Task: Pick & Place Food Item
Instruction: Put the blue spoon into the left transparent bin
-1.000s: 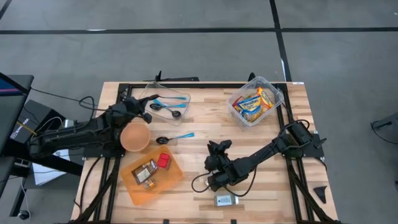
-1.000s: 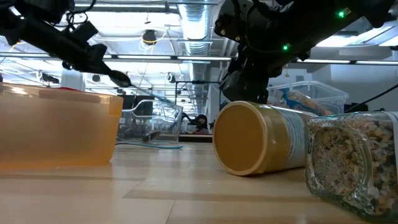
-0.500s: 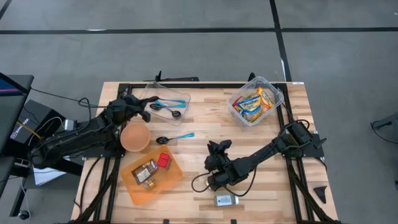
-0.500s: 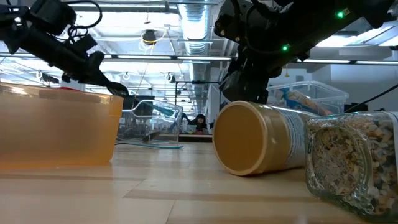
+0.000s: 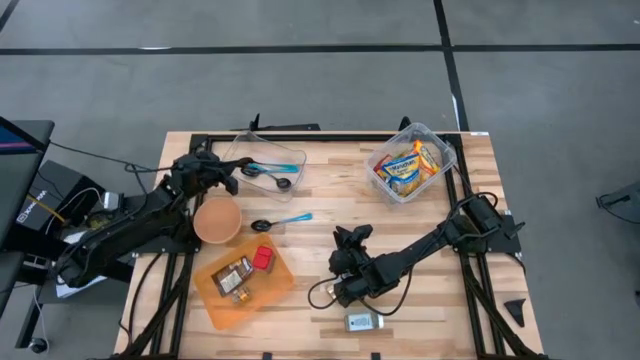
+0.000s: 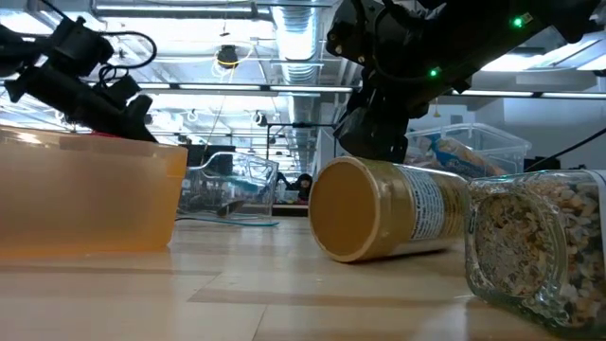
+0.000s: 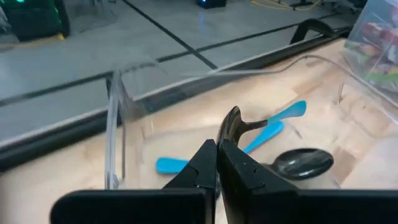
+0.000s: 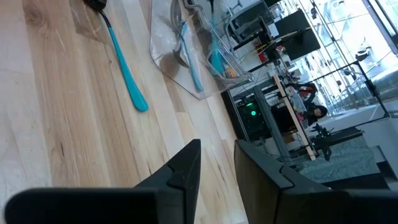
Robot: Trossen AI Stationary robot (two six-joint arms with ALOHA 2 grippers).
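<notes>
two arms up, only the left one is moving atm. right gripper hangs low over the mid-front of the table, fingers parted w/ a narrow gap and nothing showing between them, so released as far as i can see. my guess for the food item is the tan jar: it lies on its side right below that gripper, flat end toward the low cam, slightly tilted. i can't tell if a finger touches it from behind. just beside it sits a clear grain jar, very near, maybe touching. handling, as i judge it: rigid, smooth round wall, prob fairly heavy if full, and it will roll the sec it's nudged. so i'd open wider, straddle the body abt midway along its length, squeeze across the curve, not the lid end. main risk is it squirts out or bumps the grain jar. left gripper sits over the clear tray at the back left, tips pressed together on a black spoon, blue-handled spoons lying in the tray beyond. orange tray at front left looks like a likely drop spot, unsure tho.
</notes>
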